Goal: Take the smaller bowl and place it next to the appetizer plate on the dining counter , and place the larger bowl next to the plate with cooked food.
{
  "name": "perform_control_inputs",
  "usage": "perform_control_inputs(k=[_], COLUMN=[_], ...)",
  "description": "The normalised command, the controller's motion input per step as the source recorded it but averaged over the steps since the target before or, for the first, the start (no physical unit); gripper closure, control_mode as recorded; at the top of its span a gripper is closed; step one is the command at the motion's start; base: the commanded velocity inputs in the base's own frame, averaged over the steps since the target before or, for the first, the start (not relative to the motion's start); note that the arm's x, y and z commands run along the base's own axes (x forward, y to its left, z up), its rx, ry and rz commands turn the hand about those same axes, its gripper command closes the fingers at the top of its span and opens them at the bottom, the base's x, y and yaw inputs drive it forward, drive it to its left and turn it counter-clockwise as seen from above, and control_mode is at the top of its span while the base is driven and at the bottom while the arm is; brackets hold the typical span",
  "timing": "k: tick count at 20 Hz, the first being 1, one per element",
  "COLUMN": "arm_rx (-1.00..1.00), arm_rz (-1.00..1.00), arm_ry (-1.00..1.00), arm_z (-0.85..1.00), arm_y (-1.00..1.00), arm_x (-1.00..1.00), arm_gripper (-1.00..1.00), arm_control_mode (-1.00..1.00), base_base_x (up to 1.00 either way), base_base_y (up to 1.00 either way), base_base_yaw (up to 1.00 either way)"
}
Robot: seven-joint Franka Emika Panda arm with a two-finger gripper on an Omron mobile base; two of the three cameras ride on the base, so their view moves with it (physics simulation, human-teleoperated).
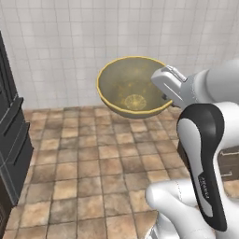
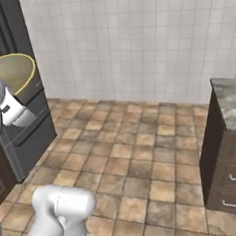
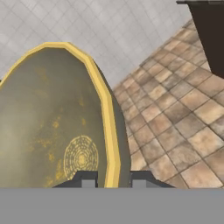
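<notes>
White tiled wall [image 2: 134, 39], brown floor tiles [image 2: 133, 164], perhaps dark cabinet [image 1: 11, 140].

Arm raised, tool [image 3: 113, 180] clamped on the larger bowl [image 1: 130, 88] rim

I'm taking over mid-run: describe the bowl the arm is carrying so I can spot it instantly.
Find the white tiled wall above the brown tiled floor. In front of it, held in the air by the white arm's pincer on its right rim, is the larger bowl. It is deep and olive-beige, with a yellow-gold rim and a round yellow motif inside.
</notes>
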Motion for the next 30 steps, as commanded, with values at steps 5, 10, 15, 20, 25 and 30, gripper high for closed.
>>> perform_control_inputs(k=[5, 10, 15, 20, 25, 30], arm_rx=[0.00, 0.00, 0.00, 0.00, 0.00, 0.00], arm_rz=[0.00, 0.00, 0.00, 0.00, 0.00, 0.00], arm_ry=[0.00, 0.00, 0.00, 0.00, 0.00, 0.00], arm_z=[0.00, 0.00, 0.00, 0.00, 0.00, 0.00], arm_y=[0.00, 0.00, 0.00, 0.00, 0.00, 0.00], arm_x=[0.00, 0.00, 0.00, 0.00, 0.00, 0.00], arm_gripper=[1.00, 1.00, 1.00, 1.00, 1.00, 1.00], arm_control_mode=[1.00, 1.00, 1.00, 1.00, 1.00, 1.00], base_base_x=[0.89, 1.00, 1.00, 0.99, 0.82, 0.53], base_base_y=[0.00, 0.00, 0.00, 0.00, 0.02, 0.17], base_base_yaw=[-0.44, -0.34, -0.33, -0.38, -0.39, -0.40])
